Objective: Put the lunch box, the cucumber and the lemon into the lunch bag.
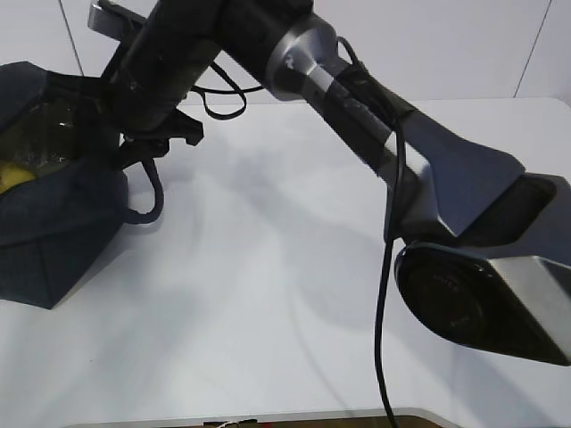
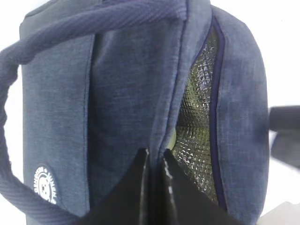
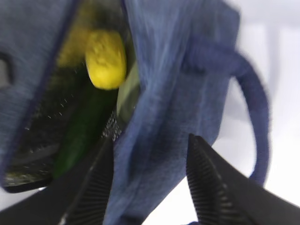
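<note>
Tabletop (image 1: 268,294): white, bare; lunch bag (image 1: 53,223) at far left, lemon (image 1: 13,176) showing inside.
Left wrist: left gripper (image 2: 154,157) jaws pinched shut on bag rim; slipping would collapse the opening.
Right wrist: right gripper (image 3: 150,145) jaws part-open astride bag wall; cucumber (image 3: 82,136) and lemon inside; lunch box unclear. Withdrawal may snag fabric.

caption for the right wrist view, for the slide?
Right gripper straddling the lunch bag wall, one finger inside, with the lemon and cucumber already in the bag.

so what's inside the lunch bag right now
In the lunch bag the right wrist view shows the lemon with the cucumber just below it against silver lining. The lunch box isn't clearly visible; fabric covers the rest.
</note>
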Robot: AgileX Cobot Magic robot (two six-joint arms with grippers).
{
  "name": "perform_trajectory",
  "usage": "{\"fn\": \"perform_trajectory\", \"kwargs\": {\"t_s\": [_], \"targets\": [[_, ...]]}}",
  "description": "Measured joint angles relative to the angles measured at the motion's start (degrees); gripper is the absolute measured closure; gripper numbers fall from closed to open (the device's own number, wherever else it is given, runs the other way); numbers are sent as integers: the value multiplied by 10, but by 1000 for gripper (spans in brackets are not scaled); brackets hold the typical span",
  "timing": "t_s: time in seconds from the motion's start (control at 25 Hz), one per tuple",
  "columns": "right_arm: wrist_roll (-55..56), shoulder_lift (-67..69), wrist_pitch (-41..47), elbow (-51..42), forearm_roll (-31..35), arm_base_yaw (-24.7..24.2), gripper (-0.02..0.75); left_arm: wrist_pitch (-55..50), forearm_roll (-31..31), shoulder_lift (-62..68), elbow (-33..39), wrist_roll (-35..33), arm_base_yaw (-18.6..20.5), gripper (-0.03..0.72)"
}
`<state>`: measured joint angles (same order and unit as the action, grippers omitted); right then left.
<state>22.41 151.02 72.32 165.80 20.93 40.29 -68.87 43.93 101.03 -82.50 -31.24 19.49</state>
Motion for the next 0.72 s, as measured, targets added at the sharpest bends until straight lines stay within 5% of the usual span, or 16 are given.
{"fn": "perform_trajectory", "kwargs": {"t_s": [0.2,0.48,0.72], "targets": [[-1,9,0,-2,10,0,400,0,0,0,0,0,0,702],[-36,10,1,18,10,0,697,0,3,0,0,-5,0,702],[-54,10,2,22,-20,1,726,0,17,0,0,-19,-17,702]]}}
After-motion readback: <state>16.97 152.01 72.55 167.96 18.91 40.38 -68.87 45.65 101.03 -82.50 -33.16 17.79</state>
